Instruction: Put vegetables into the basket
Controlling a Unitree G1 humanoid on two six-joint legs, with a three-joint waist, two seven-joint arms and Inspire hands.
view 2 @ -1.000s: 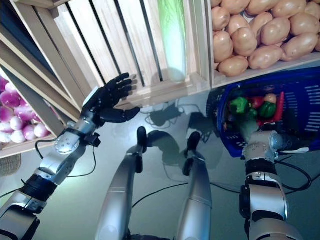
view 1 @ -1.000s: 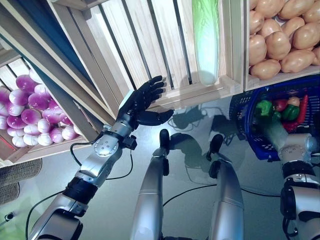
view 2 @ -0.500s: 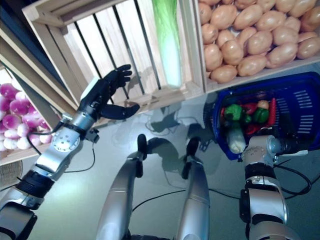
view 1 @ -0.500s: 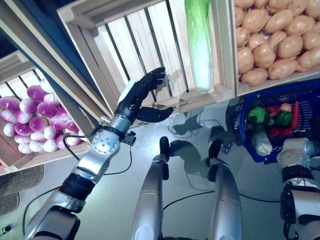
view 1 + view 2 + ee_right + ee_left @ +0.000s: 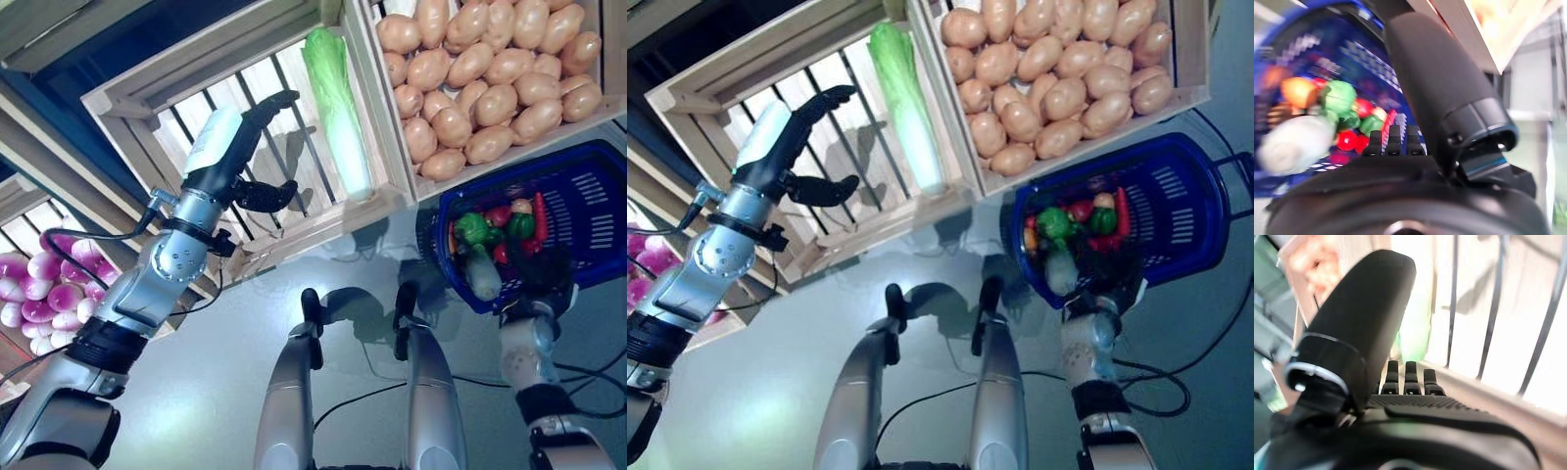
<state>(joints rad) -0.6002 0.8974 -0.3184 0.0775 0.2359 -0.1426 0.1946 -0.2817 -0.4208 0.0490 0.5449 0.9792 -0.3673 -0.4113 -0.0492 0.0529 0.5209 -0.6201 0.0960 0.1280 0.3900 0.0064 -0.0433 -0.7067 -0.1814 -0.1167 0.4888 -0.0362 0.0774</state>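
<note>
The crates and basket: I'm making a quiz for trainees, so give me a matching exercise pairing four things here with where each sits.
Things:
1. cabbage
2. potatoes
3. green peppers
4. left robot hand

Places:
A. in the blue basket
B. filling the right-hand crate
C. lying alone in the slatted crate
D. raised open in front of the slatted crate

Pairs: 1-C, 2-B, 3-A, 4-D

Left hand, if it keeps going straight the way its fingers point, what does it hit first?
Probably the cabbage lying in the slatted wooden crate: the open left hand points toward it, nothing between. Depth is unclear, so the fingers might meet the slats first.
</note>
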